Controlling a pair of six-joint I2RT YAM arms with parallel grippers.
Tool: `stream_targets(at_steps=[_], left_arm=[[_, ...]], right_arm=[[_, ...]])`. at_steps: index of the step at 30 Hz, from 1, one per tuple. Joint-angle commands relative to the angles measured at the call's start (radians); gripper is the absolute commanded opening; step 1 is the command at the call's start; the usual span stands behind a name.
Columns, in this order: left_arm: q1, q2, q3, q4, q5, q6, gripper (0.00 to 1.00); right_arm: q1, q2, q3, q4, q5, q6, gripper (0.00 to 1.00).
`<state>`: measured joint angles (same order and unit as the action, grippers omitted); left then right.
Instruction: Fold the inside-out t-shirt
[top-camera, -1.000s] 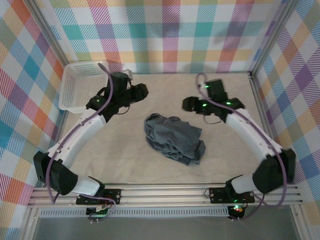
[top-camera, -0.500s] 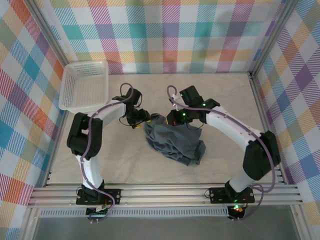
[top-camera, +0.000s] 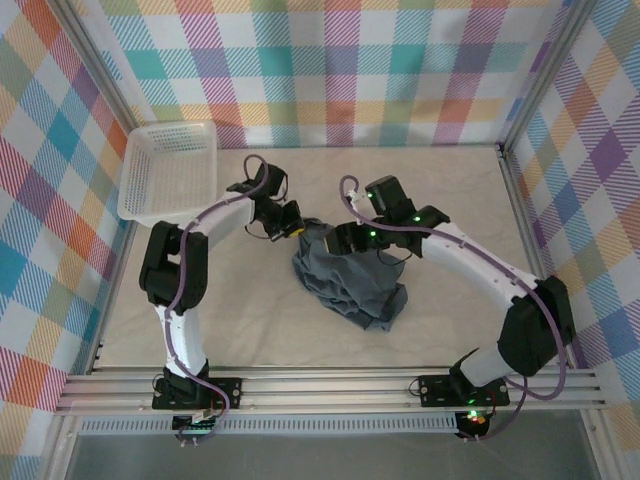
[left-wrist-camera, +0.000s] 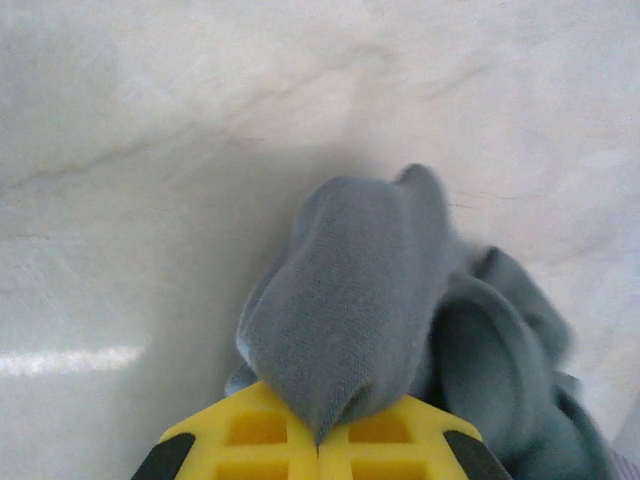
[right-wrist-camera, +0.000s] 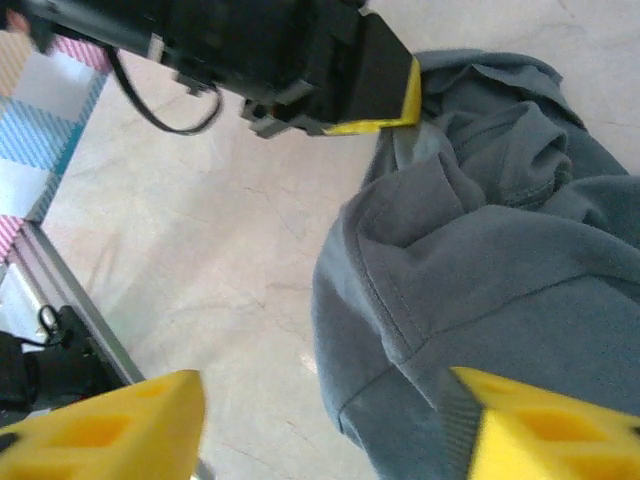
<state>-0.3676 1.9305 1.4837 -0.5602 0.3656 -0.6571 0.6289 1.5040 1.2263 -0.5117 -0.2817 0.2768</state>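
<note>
left pincer (left-wrist-camera: 318, 440): clamped shut on a fold of the plain slate-grey, soft-cloth, short-sleeved t-shirt (left-wrist-camera: 350, 290). The cloth is nipped between my yellow pads (left-wrist-camera: 300, 455) and bulges out just ahead of them.
left grip spot: the edge of the heap nearest my left pincer. The rest of the t-shirt trails away from the pads to one side.
under left pincer: pale, faintly creased table (top-camera: 250, 320), bare on the side away from the cloth.
right pincer (right-wrist-camera: 320, 425): wide open, nothing in it.
right fingers: one yellow fingertip (right-wrist-camera: 110, 420) hangs over bare table and the other is over the cloth. A seamed edge of the t-shirt lies between them. I can't tell whether either one touches.
pincer to pincer: close together, facing each other across the same end of the heap. From my right wrist I see the left one straight ahead, with its yellow pad at the cloth.
t-shirt overall: a crumpled, bunched heap in mid-table. It starts between my two pincers and runs back from them towards my bases.
white plastic mesh basket (top-camera: 130, 185): behind my left pincer, out to its outer side at the table's far corner, well apart from the t-shirt.
</note>
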Motion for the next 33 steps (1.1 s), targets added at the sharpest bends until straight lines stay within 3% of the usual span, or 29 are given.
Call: stream_targets(at_steps=[1,3,5,6,10,13,18,21,22,23,25,27,30,33], left_arm=[[0.006,-0.165,0.158,-0.074,-0.004,0.055,0.00],[0.006,-0.205,0.268,-0.142,-0.034,0.086,0.00],[0.006,-0.234,0.363,-0.203,-0.051,0.120,0.00],[0.006,-0.250,0.409,-0.231,-0.057,0.136,0.00],[0.006,-0.332,0.520,-0.281,-0.079,0.208,0.00],[0.007,-0.400,0.504,-0.311,-0.132,0.259,0.00],[-0.010,-0.521,0.223,-0.263,-0.171,0.266,0.00],[-0.095,-0.553,0.022,-0.179,-0.126,0.252,0.00],[-0.153,-0.547,-0.034,-0.144,-0.102,0.251,0.00],[-0.208,-0.536,-0.071,-0.128,-0.097,0.256,0.01],[-0.315,-0.512,-0.110,-0.138,-0.156,0.289,0.20],[-0.354,-0.535,-0.137,-0.133,-0.226,0.326,0.35],[-0.351,-0.645,-0.182,-0.075,-0.366,0.354,0.47],[-0.281,-0.673,-0.166,-0.106,-0.458,0.308,0.49]], right_arm=[[0.035,0.112,0.052,-0.003,0.088,0.022,0.64],[0.037,0.141,0.076,0.011,0.064,0.028,0.41],[0.030,0.109,0.074,0.039,0.109,0.022,0.00],[0.019,0.070,0.057,0.059,0.149,0.022,0.00],[-0.057,-0.134,-0.109,0.195,0.281,0.055,0.00],[-0.104,-0.269,-0.291,0.266,0.400,0.117,0.00],[-0.172,-0.299,-0.526,0.168,0.473,0.361,0.01],[-0.205,-0.286,-0.536,0.111,0.378,0.372,0.37],[-0.205,-0.297,-0.518,0.115,0.339,0.343,0.44],[-0.205,-0.309,-0.497,0.117,0.311,0.318,0.46],[-0.205,-0.332,-0.425,0.107,0.299,0.272,0.50],[-0.205,-0.336,-0.356,0.102,0.310,0.233,0.53],[-0.202,-0.283,-0.269,0.159,0.155,0.145,0.54],[-0.167,-0.169,-0.177,0.152,0.017,0.099,0.54]])
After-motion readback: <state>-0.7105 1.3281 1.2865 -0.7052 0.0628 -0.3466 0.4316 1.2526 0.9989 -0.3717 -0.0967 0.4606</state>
